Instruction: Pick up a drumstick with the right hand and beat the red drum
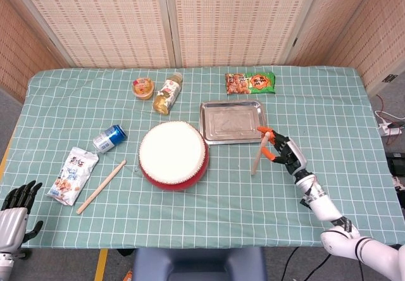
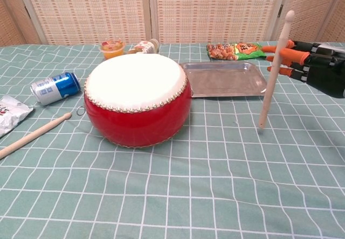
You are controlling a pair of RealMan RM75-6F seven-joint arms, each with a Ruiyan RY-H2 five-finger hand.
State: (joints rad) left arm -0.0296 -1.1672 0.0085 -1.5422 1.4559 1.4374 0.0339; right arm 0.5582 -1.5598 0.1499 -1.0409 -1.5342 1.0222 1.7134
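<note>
The red drum (image 1: 173, 155) (image 2: 138, 99) with its white skin stands in the middle of the table. To its right, my right hand (image 1: 285, 152) (image 2: 312, 61) grips a wooden drumstick (image 1: 256, 153) (image 2: 274, 72) in its orange-tipped fingers. The stick stands nearly upright, lifted off the cloth, its rounded tip up. A second drumstick (image 1: 101, 186) (image 2: 33, 135) lies on the cloth left of the drum. My left hand (image 1: 14, 210) is held at the table's front left corner, holding nothing, fingers apart.
A steel tray (image 1: 232, 121) (image 2: 225, 79) lies behind the stick, a snack bag (image 1: 250, 82) beyond it. A blue can (image 1: 109, 137), a white packet (image 1: 73, 174), a jelly cup (image 1: 143, 87) and a bottle (image 1: 168, 93) sit left and behind the drum.
</note>
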